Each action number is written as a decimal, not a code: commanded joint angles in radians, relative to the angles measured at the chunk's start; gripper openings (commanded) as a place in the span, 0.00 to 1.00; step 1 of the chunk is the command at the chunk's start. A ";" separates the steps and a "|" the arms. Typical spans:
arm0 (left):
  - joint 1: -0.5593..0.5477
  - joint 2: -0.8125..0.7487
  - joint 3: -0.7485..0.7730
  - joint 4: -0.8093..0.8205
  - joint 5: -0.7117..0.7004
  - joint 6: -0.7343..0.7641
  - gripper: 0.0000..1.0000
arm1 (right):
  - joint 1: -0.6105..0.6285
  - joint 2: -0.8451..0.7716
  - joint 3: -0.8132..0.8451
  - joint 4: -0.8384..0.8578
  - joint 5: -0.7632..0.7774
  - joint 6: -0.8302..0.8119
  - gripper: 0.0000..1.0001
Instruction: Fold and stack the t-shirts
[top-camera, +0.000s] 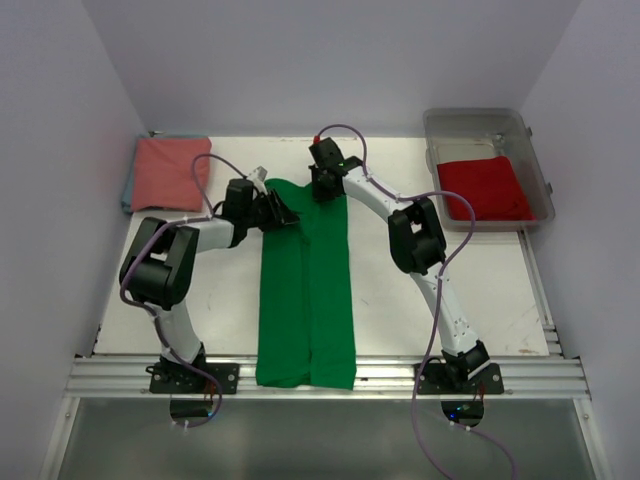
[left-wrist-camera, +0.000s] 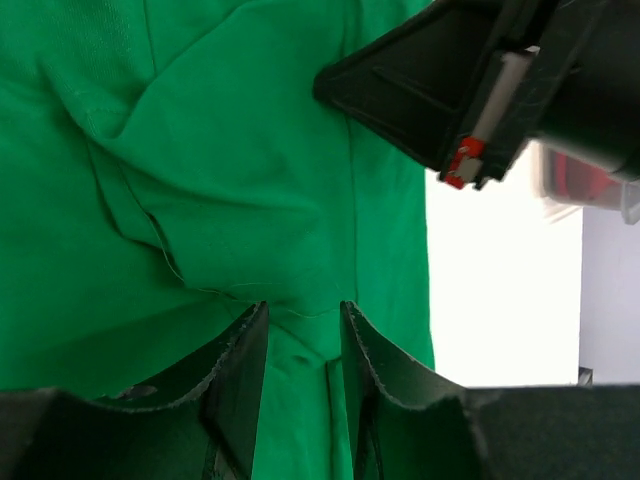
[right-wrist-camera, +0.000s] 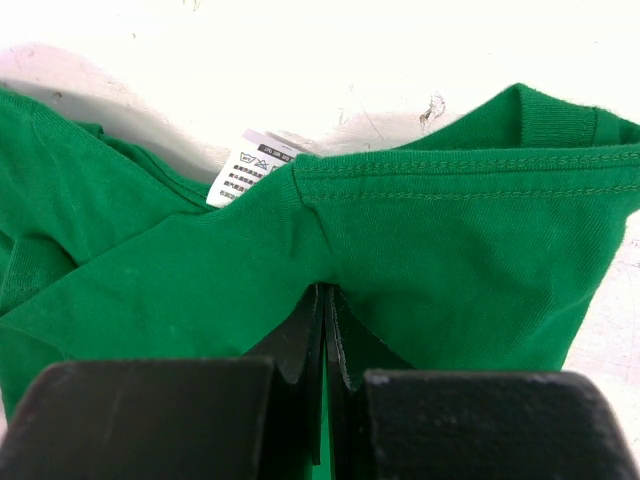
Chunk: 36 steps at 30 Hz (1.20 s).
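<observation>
The green shirt (top-camera: 305, 290) lies on the counter (top-camera: 470, 290) as a long strip folded lengthwise, collar end far and hem over the near edge. The right jaws are clamped tight on cloth by the collar seam. The left jaws stand partly apart at the left shoulder; whether any fold sits between them I cannot tell from the wrist view. The pink shirt (top-camera: 165, 172) lies folded far left, the red shirt (top-camera: 487, 187) in the bin (top-camera: 475, 115). Risk: pulled by one corner alone, the strip would skew and its fold spill open
</observation>
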 joint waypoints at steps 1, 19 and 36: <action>-0.013 0.057 0.020 0.047 -0.016 -0.015 0.39 | -0.018 0.027 -0.027 -0.013 0.037 -0.005 0.00; -0.038 0.122 0.120 0.036 -0.047 0.011 0.01 | -0.028 0.006 -0.091 0.018 0.029 0.001 0.00; -0.087 0.005 0.250 -0.039 0.001 0.077 0.00 | -0.028 0.006 -0.140 0.042 0.029 -0.002 0.00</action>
